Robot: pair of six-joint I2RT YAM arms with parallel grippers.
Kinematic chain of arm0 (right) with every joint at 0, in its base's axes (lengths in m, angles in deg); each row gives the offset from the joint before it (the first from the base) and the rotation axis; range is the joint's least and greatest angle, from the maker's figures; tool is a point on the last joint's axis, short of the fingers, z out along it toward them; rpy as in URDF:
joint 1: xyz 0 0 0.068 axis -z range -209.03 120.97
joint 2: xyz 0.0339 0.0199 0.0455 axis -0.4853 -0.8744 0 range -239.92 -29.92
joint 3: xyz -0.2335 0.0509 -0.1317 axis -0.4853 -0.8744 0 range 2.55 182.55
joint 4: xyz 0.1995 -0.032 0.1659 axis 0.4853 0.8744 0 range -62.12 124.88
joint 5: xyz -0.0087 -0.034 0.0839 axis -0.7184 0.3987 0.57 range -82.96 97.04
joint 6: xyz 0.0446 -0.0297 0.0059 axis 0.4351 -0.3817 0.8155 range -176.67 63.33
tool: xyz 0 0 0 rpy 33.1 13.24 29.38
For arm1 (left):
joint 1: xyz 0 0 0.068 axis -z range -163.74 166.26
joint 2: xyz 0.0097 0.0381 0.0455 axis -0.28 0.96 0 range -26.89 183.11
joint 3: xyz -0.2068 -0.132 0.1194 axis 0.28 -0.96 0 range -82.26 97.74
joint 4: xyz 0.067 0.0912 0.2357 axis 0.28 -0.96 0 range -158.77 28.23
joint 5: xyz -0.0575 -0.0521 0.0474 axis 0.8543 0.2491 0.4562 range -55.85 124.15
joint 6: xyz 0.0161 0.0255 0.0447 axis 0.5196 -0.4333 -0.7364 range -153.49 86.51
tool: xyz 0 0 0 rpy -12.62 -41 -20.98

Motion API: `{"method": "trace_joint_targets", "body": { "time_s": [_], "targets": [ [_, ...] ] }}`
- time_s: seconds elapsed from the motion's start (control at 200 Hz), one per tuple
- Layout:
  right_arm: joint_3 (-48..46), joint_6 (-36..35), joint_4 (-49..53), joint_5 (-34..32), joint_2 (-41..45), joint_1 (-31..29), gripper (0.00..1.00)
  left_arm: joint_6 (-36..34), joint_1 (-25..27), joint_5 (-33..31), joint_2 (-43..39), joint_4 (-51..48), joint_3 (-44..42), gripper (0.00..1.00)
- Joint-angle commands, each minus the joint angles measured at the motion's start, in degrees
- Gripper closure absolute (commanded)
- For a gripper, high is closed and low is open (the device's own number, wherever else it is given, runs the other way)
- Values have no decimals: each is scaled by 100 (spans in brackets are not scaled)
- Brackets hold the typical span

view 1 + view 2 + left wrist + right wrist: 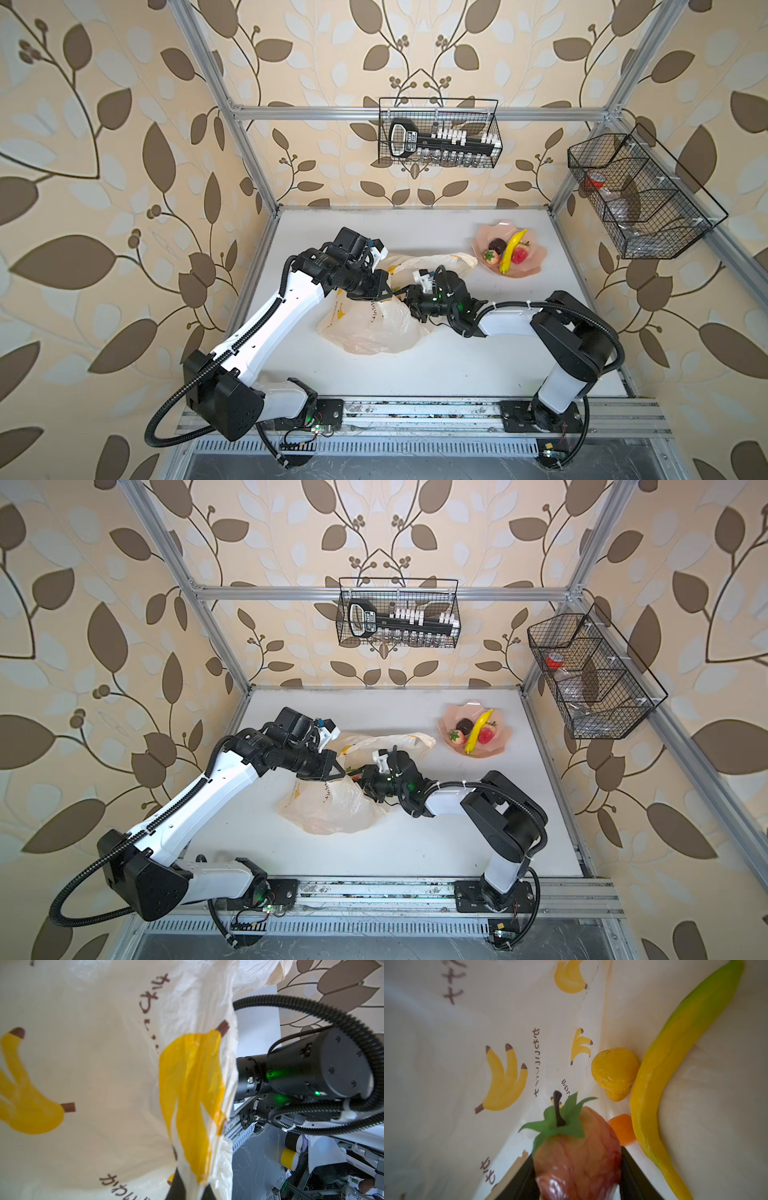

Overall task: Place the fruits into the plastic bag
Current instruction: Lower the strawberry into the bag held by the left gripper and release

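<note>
While the plate [538, 254] bears fruits [520, 253], the bag [374, 332] holds a banana [660, 1088].

The right gripper [577, 1169] clamps a red strawberry [577, 1153] between its two dark fingers [632, 1169], with the green leafy cap and dark stem pointing away from the camera. Around the strawberry spreads the cream film of the plastic bag [446, 1088] (printed with yellow bananas and dark Japanese characters). Just beside the strawberry's cap lies a small orange [623, 1129], and beyond it a lumpy yellow pear [614, 1072]. A long banana [660, 1076], green toward one tip, curves past the strawberry and touches both orange and pear.
</note>
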Motion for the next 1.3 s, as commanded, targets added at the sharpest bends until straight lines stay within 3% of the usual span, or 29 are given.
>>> {"method": "trace_joint_targets", "body": {
  "time_s": [0.0, 0.37, 0.87, 1.295],
  "targets": [
    [347, 178, 108, 305, -237, -109, 64, 50, 28, 220, -31, 103, 229, 100],
    [967, 2, 973, 664, -711, -224, 53, 66, 33, 205, -39, 121, 188, 100],
    [1079, -150, 1077, 858, -481, -224, 15, 33, 38, 113, -91, 69, 132, 100],
    [766, -590, 1886, 614, 345, -36, 9, 12, 29, 47, -109, 59, 72, 100]
  ]
}}
